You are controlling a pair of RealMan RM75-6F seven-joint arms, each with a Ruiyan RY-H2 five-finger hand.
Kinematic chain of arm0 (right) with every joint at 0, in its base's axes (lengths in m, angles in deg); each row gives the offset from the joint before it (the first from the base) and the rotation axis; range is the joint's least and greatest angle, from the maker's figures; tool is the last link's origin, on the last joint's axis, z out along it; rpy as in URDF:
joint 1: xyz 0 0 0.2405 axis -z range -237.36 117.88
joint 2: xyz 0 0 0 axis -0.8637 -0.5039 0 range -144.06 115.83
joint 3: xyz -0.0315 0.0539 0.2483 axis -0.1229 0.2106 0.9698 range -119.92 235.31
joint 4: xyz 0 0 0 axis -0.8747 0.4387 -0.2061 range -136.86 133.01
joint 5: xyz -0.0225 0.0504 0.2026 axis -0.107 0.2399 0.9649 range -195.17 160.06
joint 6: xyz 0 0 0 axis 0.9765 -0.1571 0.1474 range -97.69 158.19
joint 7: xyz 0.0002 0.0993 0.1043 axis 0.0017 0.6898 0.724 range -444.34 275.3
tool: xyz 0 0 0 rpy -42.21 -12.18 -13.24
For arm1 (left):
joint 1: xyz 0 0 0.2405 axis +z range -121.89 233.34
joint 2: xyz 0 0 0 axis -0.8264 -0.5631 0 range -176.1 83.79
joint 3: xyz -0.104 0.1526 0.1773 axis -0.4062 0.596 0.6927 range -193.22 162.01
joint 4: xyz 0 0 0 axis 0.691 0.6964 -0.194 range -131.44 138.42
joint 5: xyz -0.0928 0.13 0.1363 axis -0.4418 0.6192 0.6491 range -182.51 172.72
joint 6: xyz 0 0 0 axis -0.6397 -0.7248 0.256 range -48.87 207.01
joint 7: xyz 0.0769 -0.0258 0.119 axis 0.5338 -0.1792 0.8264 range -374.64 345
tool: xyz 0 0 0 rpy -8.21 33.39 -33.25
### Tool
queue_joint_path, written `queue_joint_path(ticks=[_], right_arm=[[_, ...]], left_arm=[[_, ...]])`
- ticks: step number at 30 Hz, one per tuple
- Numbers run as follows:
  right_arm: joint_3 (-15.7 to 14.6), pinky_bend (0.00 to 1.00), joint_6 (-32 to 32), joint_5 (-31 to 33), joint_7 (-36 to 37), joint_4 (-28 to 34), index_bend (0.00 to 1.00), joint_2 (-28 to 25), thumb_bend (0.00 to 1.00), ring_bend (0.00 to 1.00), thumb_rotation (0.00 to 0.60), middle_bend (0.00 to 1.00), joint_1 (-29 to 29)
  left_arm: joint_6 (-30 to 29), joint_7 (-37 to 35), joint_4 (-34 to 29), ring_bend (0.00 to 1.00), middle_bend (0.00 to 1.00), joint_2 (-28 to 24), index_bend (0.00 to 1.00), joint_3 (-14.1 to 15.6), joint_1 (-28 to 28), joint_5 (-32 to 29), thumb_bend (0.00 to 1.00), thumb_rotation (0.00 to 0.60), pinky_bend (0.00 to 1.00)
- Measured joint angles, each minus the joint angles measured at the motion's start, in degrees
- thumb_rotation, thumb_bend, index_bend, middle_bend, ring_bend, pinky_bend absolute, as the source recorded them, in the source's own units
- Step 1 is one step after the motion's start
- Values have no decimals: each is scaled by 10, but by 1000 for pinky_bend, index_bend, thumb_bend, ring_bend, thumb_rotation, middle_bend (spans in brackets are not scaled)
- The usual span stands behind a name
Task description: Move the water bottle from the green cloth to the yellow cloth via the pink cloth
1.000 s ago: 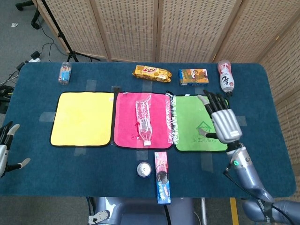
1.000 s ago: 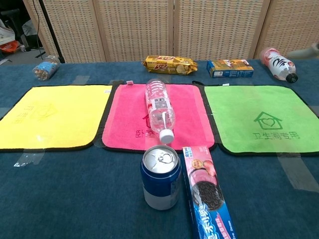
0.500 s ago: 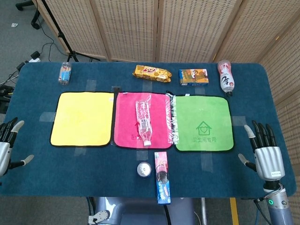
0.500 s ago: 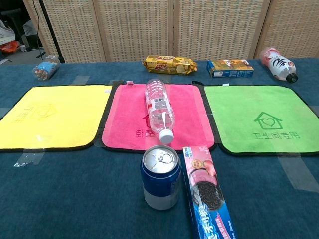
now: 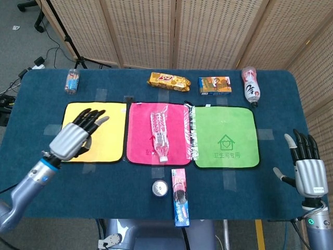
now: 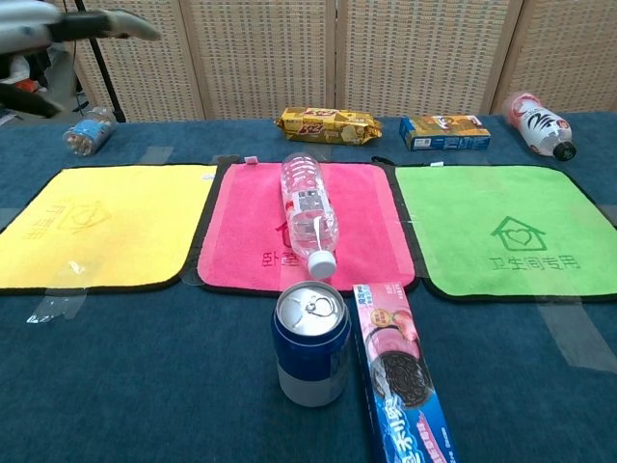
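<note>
**Left hand swings in over the yellow cloth**

The left hand (image 5: 77, 133), low at the left edge of the head view half a second ago, now hangs over the yellow cloth (image 5: 112, 140) at centre left, fingers spread and holding nothing. In the chest view its fingertips (image 6: 125, 23) have entered the upper left corner. The right hand (image 5: 308, 169) has shifted slightly further toward the lower right corner of the head view, off the surface (image 5: 41, 104), fingers apart and empty. The water bottle (image 5: 159, 132) has not moved: it lies lengthwise on the pink cloth (image 5: 140, 135), cap toward the near edge. The green cloth (image 5: 223, 125) is bare.
</note>
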Motion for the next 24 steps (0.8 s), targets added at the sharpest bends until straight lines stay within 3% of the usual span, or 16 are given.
queue_joint_path(ticks=[5,9,18,24], right_arm=[[9,0,-5,-3,8,6,0,-7,0,0,600,0,8],[18,0,-10,-4,15,9,0,-12,0,0,600,0,14],[35,0,-23,-2,27,14,0,-21,0,0,600,0,23],[43,0,-26,-3,31,18,0,-24,0,0,600,0,28]], left_arm=[[113,105,-1,0,0,74,113,-34,-104,-77,1000,600,0],[168,174,22,0,0,138,129,-48,-165,-145,1000,600,0],[230,289,134,0,0,257,217,-50,-274,-248,1000,600,1],[254,317,203,30,0,318,249,-35,-320,-297,1000,600,6]])
